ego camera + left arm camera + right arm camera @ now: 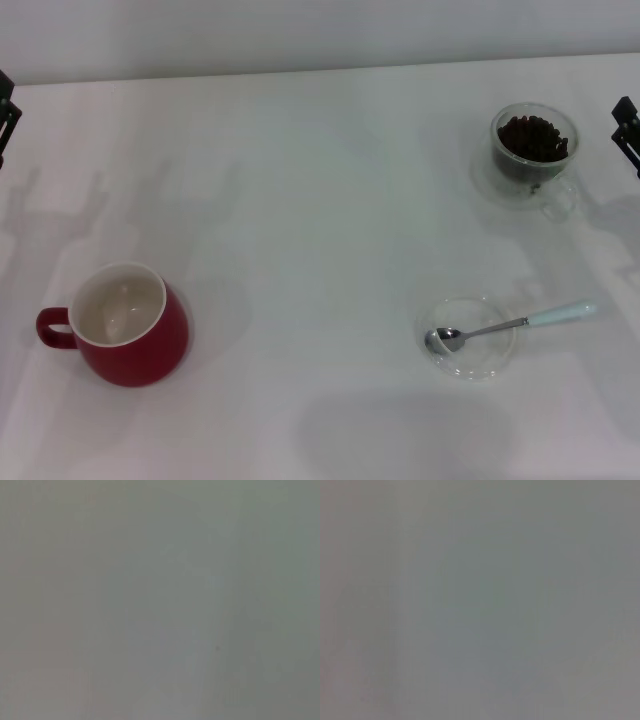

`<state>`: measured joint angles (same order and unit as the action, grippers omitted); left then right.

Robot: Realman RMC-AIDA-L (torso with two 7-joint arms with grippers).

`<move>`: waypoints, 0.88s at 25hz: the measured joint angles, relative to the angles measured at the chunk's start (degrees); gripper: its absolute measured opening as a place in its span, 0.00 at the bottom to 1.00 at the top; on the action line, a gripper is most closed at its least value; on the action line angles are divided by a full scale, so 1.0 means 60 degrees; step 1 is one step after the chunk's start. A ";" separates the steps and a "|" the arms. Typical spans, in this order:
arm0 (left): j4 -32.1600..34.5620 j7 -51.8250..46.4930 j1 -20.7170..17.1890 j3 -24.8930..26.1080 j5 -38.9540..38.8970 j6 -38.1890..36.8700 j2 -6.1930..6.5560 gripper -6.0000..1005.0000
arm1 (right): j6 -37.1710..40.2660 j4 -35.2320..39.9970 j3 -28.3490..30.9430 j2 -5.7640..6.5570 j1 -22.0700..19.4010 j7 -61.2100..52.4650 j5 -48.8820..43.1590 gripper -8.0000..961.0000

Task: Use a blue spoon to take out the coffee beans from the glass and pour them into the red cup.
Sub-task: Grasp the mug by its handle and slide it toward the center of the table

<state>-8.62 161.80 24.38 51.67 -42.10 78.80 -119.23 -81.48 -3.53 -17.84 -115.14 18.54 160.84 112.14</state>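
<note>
The blue spoon point(515, 323) lies at the front right, its metal bowl resting in a flat clear glass dish point(467, 337) and its pale blue handle pointing right. At the back right stands the glass point(535, 155), holding dark coffee beans point(533, 136). The red cup point(127, 324), white and empty inside, sits at the front left with its handle to the left. My left gripper point(5, 115) shows only as a dark part at the left edge, far from everything. My right gripper point(627, 130) peeks in at the right edge, just right of the glass. Both wrist views show only blank grey.
The white table point(320, 220) runs back to a pale wall. Wide bare surface lies between the red cup and the things on the right.
</note>
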 joint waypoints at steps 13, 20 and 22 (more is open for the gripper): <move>0.0003 0.0000 0.0034 0.0002 -0.0088 -0.0260 0.0009 0.86 | 0.0127 0.0081 0.0016 0.0000 0.0146 -0.0001 0.0017 0.91; 0.0002 0.0000 0.0100 -0.0002 -0.0062 -0.0386 0.0013 0.86 | 0.0129 0.0105 0.0016 0.0000 0.0147 0.0000 0.0016 0.91; 0.0002 0.0000 0.0155 -0.0022 -0.0047 -0.0527 0.0024 0.86 | 0.0131 0.0128 0.0016 0.0001 0.0147 -0.0001 0.0015 0.91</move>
<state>-8.61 161.80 25.31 51.54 -42.38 75.64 -119.08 -80.70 -2.75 -17.75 -115.13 19.43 160.84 112.23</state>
